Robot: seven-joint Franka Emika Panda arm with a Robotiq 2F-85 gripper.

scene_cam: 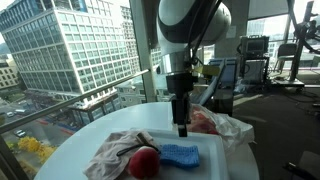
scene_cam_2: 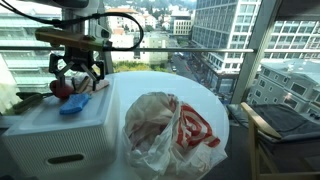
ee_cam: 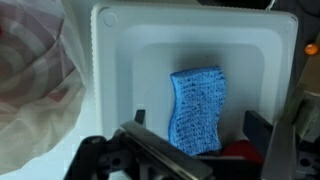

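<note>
Hand status: the hand [scene_cam: 182, 128] is spread to its full width and grips nothing. It hangs fingers-down over the white tray [ee_cam: 130, 40], directly above the blue sponge [ee_cam: 197, 105]. In both exterior views a small gap shows between the fingertips and the sponge [scene_cam_2: 75, 103], so there is no contact. In the wrist view, one finger stands on each side of the sponge's lower end.

Sponge position: the sponge lies flat on the tray floor, offset from the centre toward one side wall. Its short side runs parallel to that wall.

Adjacent items:
- A red round item [scene_cam: 145, 162] rests in the tray just beside the sponge.
- A pale crumpled cloth [scene_cam: 115, 150] lies against the red item, on the side away from the sponge.
- A translucent plastic bag [scene_cam_2: 165, 130] lies on the round white counter [scene_cam_2: 190, 85], just beside the tray.

Markings: the bag carries a red print. It is creased and too blurred to read. The tray and sponge show no legible lettering.
</note>
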